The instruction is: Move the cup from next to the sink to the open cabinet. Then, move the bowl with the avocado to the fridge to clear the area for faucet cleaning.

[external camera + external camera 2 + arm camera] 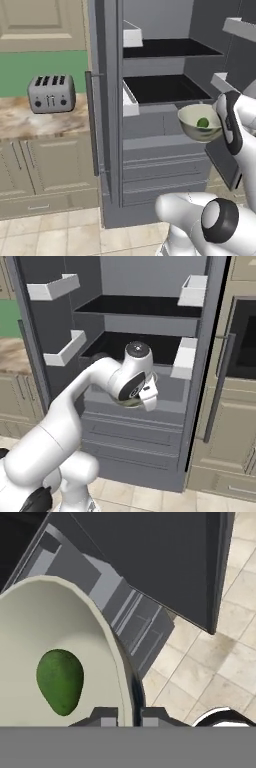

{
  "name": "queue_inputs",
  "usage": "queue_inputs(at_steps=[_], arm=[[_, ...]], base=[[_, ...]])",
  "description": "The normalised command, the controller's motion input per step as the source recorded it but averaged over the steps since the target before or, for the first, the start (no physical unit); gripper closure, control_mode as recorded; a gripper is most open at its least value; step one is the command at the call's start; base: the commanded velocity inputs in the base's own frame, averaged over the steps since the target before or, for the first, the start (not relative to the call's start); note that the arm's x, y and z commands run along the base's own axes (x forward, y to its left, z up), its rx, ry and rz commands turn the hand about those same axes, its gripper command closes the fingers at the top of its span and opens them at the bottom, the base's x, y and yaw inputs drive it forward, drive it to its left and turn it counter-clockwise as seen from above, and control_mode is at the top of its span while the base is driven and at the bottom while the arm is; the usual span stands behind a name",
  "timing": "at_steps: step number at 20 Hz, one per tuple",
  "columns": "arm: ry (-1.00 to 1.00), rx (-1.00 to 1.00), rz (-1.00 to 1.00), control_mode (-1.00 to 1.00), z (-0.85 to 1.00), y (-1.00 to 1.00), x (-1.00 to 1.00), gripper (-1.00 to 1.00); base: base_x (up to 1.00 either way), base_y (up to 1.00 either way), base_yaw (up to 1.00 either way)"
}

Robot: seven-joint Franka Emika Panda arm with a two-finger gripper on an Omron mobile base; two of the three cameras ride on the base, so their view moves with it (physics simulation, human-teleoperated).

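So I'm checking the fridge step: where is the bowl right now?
The bowl, avocado inside, is held up at the right of the left base view, in front of the open fridge, just below its lower dark shelf and above the drawers.

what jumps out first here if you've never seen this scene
The open fridge, dark shelves bare, fills the middle. In front of its lower shelf the claw is shut on the rim of the bowl, held in the air with the avocado inside. A toaster sits on the counter to the left.
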Motion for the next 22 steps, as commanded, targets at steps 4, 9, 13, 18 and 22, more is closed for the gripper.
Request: queue_inputs(at_steps=[4, 9, 13, 18, 22], arm=[[0.0, 0.0, 0.0, 1.0, 0.0, 0.0, 0.0, 1.0], [0.0, 0.0, 0.0, 1.0, 0.0, 0.0, 0.0, 1.0], [0.0, 0.0, 0.0, 1.0, 0.0, 0.0, 0.0, 1.0], [0.0, 0.0, 0.0, -1.0, 0.0, 0.08, 0.17, 1.0], [-0.06, 0.0, -0.15, -1.0, -0.22, 0.7, 0.26, 1.0]], base=[[0.84, 0.19, 0.0], [0.98, 0.2, 0.0], [0.79, 0.11, 0.0], [0.23, 0.07, 0.0], [0.0, 0.0, 0.0]])
